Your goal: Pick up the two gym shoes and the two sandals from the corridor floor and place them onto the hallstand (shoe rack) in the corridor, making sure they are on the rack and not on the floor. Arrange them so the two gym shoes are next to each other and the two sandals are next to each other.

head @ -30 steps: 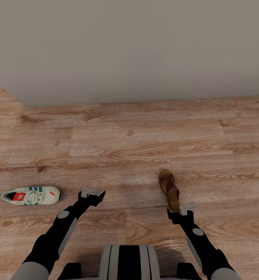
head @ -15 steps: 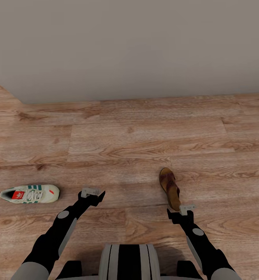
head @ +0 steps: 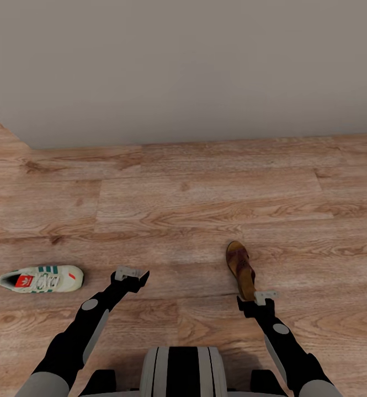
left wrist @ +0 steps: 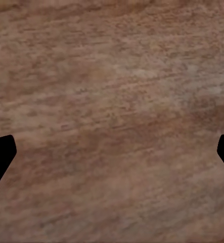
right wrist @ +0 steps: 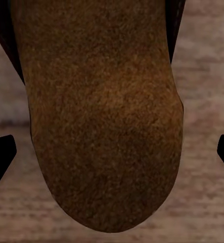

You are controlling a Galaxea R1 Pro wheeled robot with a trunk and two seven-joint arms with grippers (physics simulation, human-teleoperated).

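One gym shoe (head: 41,279), white with green stripes and a red tongue, lies on its sole on the corridor floor (head: 205,193) at the left. My left gripper (head: 129,274) hangs open to the right of it, apart from it, with bare planks under its fingers (left wrist: 0,157). A brown sandal (head: 240,268) lies right of centre, heel toward me. My right gripper (head: 263,296) is open just above that heel end, and the tan footbed (right wrist: 101,101) sits between its spread fingertips (right wrist: 1,154). The hallstand is out of view.
A plain grey wall (head: 183,66) runs across the far side, with a corner (head: 31,148) at the left where the floor goes on further back. My base (head: 182,372) shows at the bottom centre.
The whole picture has drifted very slightly, so the gym shoe sits a little lower and further left in view. Both arms hold the same pose and the sandal has not moved.
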